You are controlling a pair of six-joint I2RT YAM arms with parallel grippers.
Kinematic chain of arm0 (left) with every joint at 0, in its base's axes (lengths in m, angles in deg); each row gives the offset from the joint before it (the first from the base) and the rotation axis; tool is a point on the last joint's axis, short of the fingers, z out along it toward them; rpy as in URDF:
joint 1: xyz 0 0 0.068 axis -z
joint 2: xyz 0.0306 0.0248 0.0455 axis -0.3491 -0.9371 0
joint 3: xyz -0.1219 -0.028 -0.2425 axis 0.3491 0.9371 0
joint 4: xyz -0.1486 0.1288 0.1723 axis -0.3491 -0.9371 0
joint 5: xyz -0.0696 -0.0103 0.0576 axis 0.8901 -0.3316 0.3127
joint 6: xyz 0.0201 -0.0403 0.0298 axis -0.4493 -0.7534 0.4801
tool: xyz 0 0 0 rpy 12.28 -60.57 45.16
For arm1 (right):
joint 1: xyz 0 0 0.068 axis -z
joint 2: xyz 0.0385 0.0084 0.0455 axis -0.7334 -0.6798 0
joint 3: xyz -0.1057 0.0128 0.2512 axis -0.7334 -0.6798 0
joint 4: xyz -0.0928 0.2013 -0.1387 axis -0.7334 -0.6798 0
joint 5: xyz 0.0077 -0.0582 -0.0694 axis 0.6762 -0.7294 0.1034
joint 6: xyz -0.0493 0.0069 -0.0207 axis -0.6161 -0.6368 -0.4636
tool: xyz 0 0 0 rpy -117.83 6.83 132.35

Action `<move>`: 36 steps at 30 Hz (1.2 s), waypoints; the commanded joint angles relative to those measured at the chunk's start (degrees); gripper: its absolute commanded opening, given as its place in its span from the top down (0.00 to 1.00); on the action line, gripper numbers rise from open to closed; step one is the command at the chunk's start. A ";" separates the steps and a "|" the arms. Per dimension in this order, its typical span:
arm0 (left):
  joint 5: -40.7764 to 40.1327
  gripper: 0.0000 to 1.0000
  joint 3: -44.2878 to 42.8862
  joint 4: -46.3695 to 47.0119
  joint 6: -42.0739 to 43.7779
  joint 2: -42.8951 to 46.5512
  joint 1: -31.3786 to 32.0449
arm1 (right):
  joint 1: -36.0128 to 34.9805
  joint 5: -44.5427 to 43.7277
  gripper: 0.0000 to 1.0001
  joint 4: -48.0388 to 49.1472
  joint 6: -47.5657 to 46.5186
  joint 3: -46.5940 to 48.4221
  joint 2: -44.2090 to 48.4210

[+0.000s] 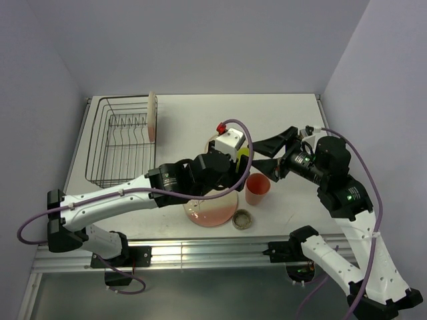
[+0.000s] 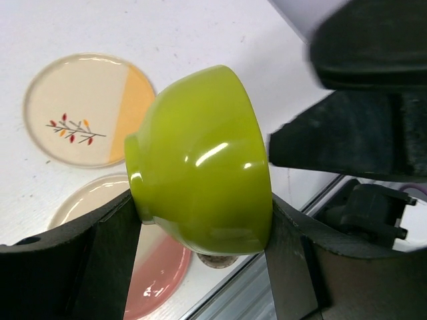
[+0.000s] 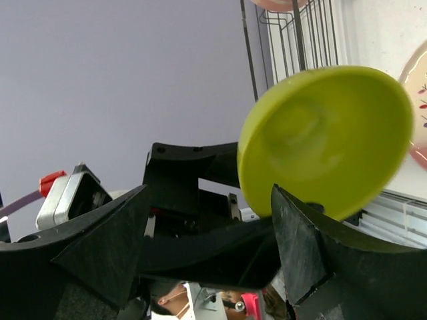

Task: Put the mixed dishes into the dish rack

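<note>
The left hand [image 2: 200,233] clamped the lime-green bowl [image 2: 200,160] on its side above the surface [image 1: 280,113], while the right hand [image 3: 207,227] stood open just beside it, gripping nothing. Carrying the bowl level to the dish rack [image 1: 110,150] seemed wise, lifting clear of the salmon-pink cup [image 1: 257,189] and flat plates [image 2: 80,110]. One plate [image 1: 153,117] stood in the rack's far corner; open room remained beside it.
</note>
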 commanded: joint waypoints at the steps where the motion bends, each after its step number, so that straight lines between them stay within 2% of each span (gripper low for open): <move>1: -2.72 1.00 -0.02 0.51 -0.07 4.65 -1.38 | -0.05 -0.53 0.20 -2.34 -3.36 3.21 -0.01; 5: -6.41 1.00 1.74 -3.35 -0.69 9.29 -3.31 | -0.05 -4.56 0.20 -8.22 -6.71 5.14 0.95; 10: -12.92 1.00 5.08 -12.14 -2.79 16.77 -8.57 | -0.14 -7.56 0.20 -10.17 -10.40 6.91 0.87; 17: -14.94 1.00 9.74 -21.90 -2.54 25.83 -22.28 | -0.05 -4.57 0.21 -5.34 -11.54 1.11 -0.01; 20: -13.37 1.00 12.11 -22.70 -0.43 27.67 -32.18 | -0.05 -3.96 0.21 -4.72 -13.12 0.49 -0.89; 27: -9.32 1.00 18.70 -21.03 3.79 30.32 -48.90 | -0.05 -2.55 0.21 -4.11 -17.69 -1.26 -2.91; 30: -8.53 1.00 20.02 -21.20 5.11 29.18 -53.83 | -0.05 -0.28 0.21 -2.26 -18.40 -3.72 -3.17; 36: -9.33 1.00 21.43 -20.07 6.87 25.14 -59.63 | -0.05 2.28 0.21 1.17 -19.63 -8.64 -2.56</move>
